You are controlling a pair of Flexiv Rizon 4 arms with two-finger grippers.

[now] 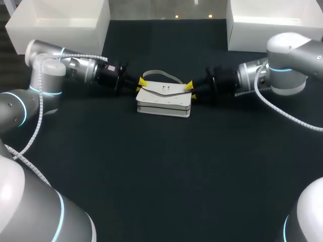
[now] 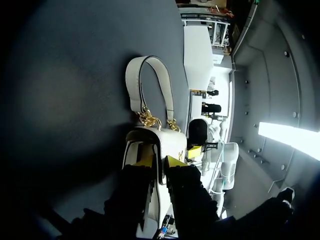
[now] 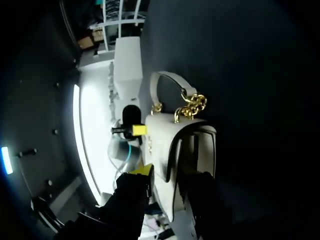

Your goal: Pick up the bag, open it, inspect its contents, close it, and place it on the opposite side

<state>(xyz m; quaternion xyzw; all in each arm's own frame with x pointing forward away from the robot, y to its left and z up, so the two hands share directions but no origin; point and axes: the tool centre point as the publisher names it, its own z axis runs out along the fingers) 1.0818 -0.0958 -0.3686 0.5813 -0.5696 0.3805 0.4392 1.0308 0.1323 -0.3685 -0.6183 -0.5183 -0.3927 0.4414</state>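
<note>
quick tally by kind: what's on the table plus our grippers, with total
Bags: 1, the white bag
Bins: 2, far-left white bin, far-right white bin
Grippers: 2, left gripper, right gripper
Total: 5

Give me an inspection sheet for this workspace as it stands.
Surface: dark table, one thing on it mid-way.
Job's things: white bag at the middle, flap down; handle on its far side, joined by a gold chain.
Clutter: nothing seen.
Grippers: left gripper shut on one end of the bag; right gripper at the opposite end, grip unclear.
Cables: left cable and right cable, white and coiled, each hanging along its arm, neither touching the bag.
Surroundings: left bin and right bin, white, at the table's far corners.
</note>
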